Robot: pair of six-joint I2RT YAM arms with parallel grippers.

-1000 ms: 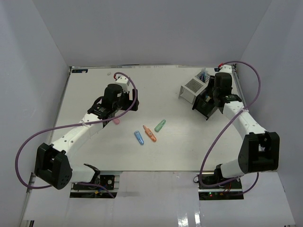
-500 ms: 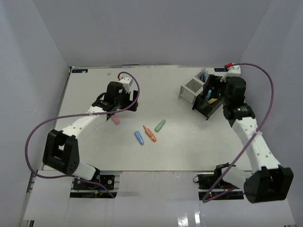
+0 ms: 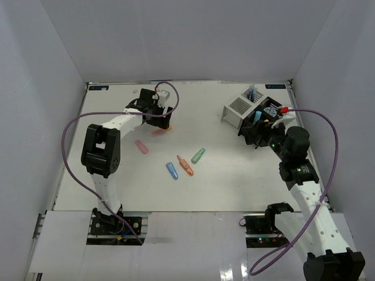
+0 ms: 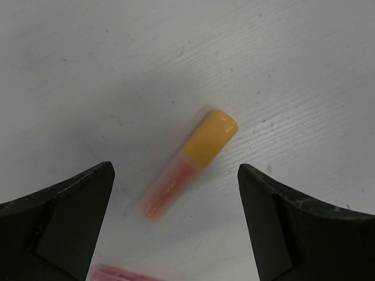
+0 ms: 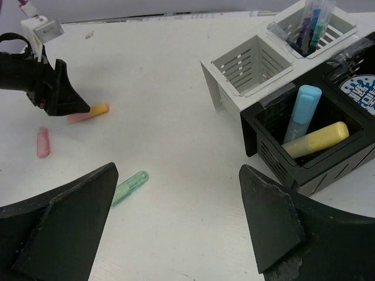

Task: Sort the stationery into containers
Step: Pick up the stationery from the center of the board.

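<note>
My left gripper (image 3: 163,119) (image 4: 176,234) is open over the back left of the table, its jaws wide apart. An orange marker with a yellow cap (image 4: 193,159) (image 3: 160,130) lies on the table just beyond the jaws, blurred and untouched. A pink marker (image 3: 141,146) lies close by. Blue (image 3: 171,170), orange (image 3: 186,165) and green (image 3: 198,155) markers lie mid-table. My right gripper (image 3: 266,137) (image 5: 176,228) is open and empty, just near of the black box (image 5: 275,149). That box holds a blue marker (image 5: 302,111), a yellow marker (image 5: 319,139) and the tape roll (image 5: 360,88). The white box (image 5: 225,96) holds pens (image 5: 310,26).
The two boxes stand side by side at the far right (image 3: 239,109). The enclosure's white walls (image 3: 187,41) close in the table at the back and on both sides. The left arm's purple cable (image 3: 73,126) loops over the left side of the table.
My left gripper has come down lower over the table and a yellow-capped orange marker now lies by it. My right gripper has drawn back from over the black box toward the near side.
</note>
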